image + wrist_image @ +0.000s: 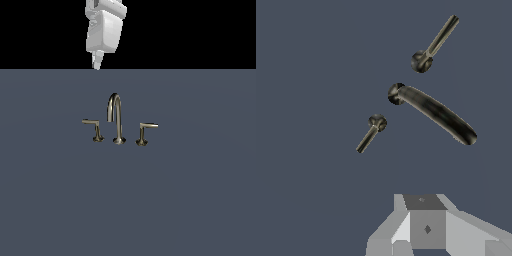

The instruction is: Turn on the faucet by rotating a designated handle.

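The claw (97, 62) hangs high at twelve o'clock in the exterior view, touching nothing; whether it is released or clenched, I cannot tell. Well below it the faucet (115, 117) stands upright mid-frame on the flat slate-grey surface (200, 200). The designated handle (94, 129) is at the spout's nine o'clock, the twin handle (145, 133) at three. Behind the surface the room is plain black.

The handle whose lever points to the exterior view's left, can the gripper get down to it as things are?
Probably yes. The gripper hangs high above the handle, apart from it, with only open space between them.
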